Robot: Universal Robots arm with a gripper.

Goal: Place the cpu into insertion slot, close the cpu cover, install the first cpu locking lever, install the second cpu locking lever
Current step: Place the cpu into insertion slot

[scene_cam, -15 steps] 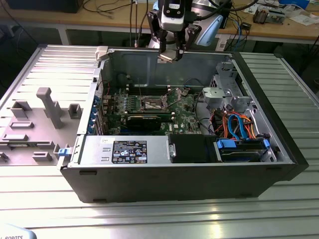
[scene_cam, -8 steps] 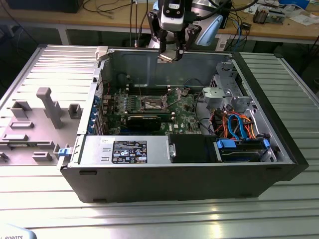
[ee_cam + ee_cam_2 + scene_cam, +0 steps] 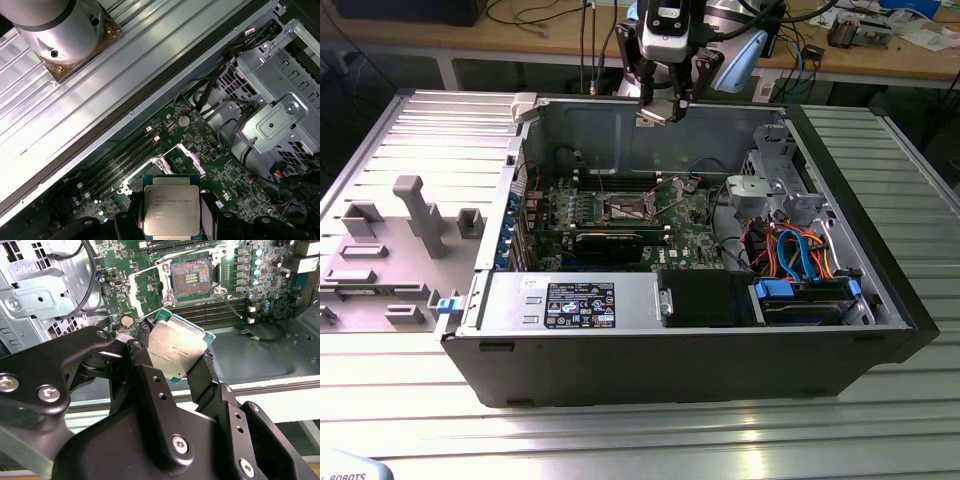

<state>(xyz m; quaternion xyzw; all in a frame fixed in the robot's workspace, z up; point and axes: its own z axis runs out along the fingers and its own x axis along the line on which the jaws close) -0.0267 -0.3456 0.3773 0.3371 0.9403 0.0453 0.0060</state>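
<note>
Pincer (image 3: 662, 108) is clamped on the chip (image 3: 176, 347) by its edges, up over the back wall of the open pc case (image 3: 670, 365) and well apart from the socket (image 3: 192, 276). Socket looks bare, dark centre showing, w/ the cover frame (image 3: 194, 161) flipped up beside it. A thin lever wire (image 3: 231, 304) sticks up next to it. Judging by that, step 1 is underway but not done, since the chip isn't seated yet. Cover + both levers are left to do.
</note>
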